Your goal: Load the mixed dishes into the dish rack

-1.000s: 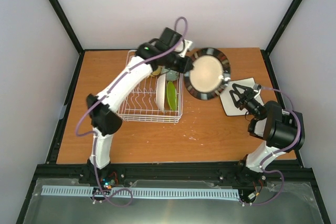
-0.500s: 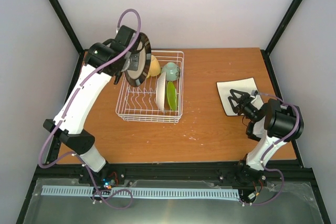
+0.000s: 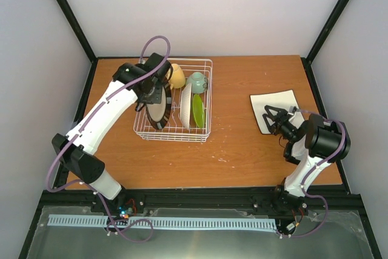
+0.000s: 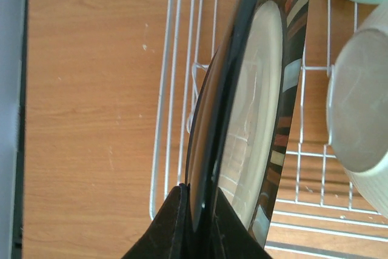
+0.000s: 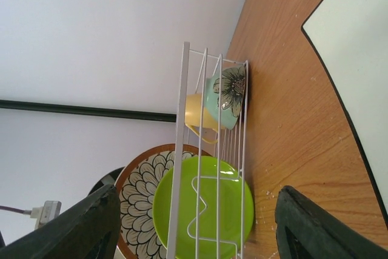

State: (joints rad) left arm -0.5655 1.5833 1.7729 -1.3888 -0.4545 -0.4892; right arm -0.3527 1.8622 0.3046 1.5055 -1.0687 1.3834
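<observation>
Cream plate (image 3: 157, 108) stands on edge in the left rows of the rack (image 3: 173, 139), with the left gripper (image 4: 199, 219) clamped on its rim. Risk: if released before it seats between prongs, it tips right onto the white plate (image 3: 185, 106). Right gripper (image 3: 273, 116) idles at the right, jaws apart. Half a second earlier the cream plate hung above the rack's far left corner; it is now lower and nearer.

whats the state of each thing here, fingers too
rack: partly loaded
dark-rim plate: on edge in rack, gripped
white plate: on edge in rack
green plate: on edge in rack
mug: in rack
cup: in rack
square plate: flat on table
left fingers: shut on dark-rim plate
right fingers: open, empty
</observation>
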